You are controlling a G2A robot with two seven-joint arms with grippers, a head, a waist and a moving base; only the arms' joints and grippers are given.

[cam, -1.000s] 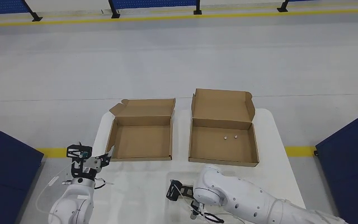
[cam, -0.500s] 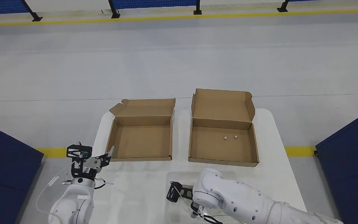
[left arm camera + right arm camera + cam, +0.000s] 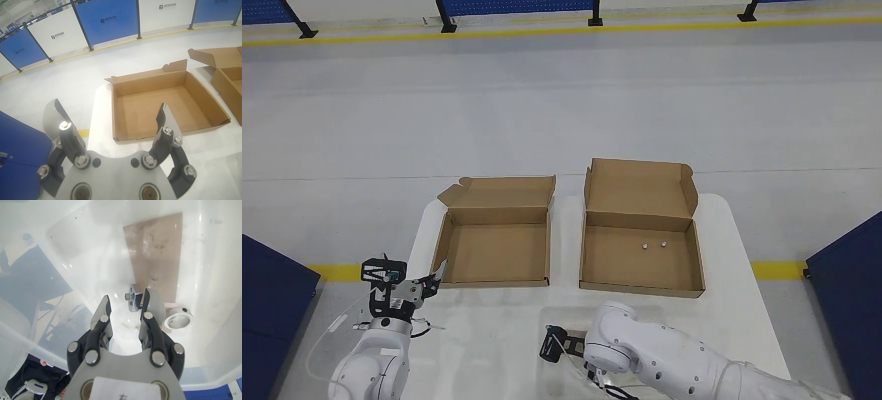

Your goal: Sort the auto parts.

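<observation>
My right gripper [image 3: 126,300] hangs open inside a translucent white plastic bin [image 3: 75,237]. A small metal block with a screw [image 3: 133,299] lies on the bin floor just ahead of the fingertips, close to one finger. A metal ring collar [image 3: 178,320] rests beside that same finger, outside the jaws. My left gripper [image 3: 109,106] is open and empty above the table's left front, facing the left cardboard box [image 3: 151,77], whose floor is bare. Two small white parts [image 3: 652,243] lie in the right cardboard box [image 3: 642,215].
Both boxes stand side by side at the back of the white table [image 3: 492,310], lids folded back. The right arm [image 3: 662,360] covers the table's front middle. A brown patch [image 3: 157,256] marks the bin floor. Blue panels flank the table.
The right arm has lowered slightly. The left arm has kept still.
</observation>
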